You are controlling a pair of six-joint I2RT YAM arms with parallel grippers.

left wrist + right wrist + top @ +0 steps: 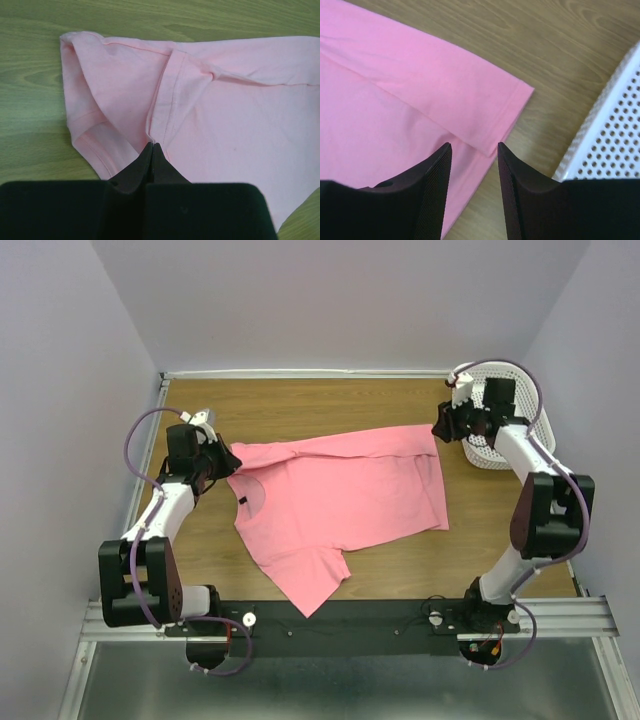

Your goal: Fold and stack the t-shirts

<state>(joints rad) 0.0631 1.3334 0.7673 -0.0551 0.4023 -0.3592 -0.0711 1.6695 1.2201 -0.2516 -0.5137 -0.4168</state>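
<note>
A salmon-pink t-shirt (pixel 340 495) lies spread on the wooden table, its far edge folded over, one sleeve pointing to the near edge. My left gripper (pixel 226 462) is at the shirt's left end, shut on a pinched fold of cloth by the sleeve seam (pixel 167 95); its fingertips (pixel 151 146) meet on the fabric. My right gripper (pixel 440 426) hovers at the shirt's far right corner (pixel 515 97), open, with the folded hem edge (pixel 487 145) between its fingers (pixel 439 170) and nothing held.
A white plastic mesh basket (pixel 500 420) stands at the far right, just behind the right gripper; its wall shows in the right wrist view (pixel 610 135). Bare wooden table (pixel 300 405) lies behind and to the left of the shirt. White walls enclose the table.
</note>
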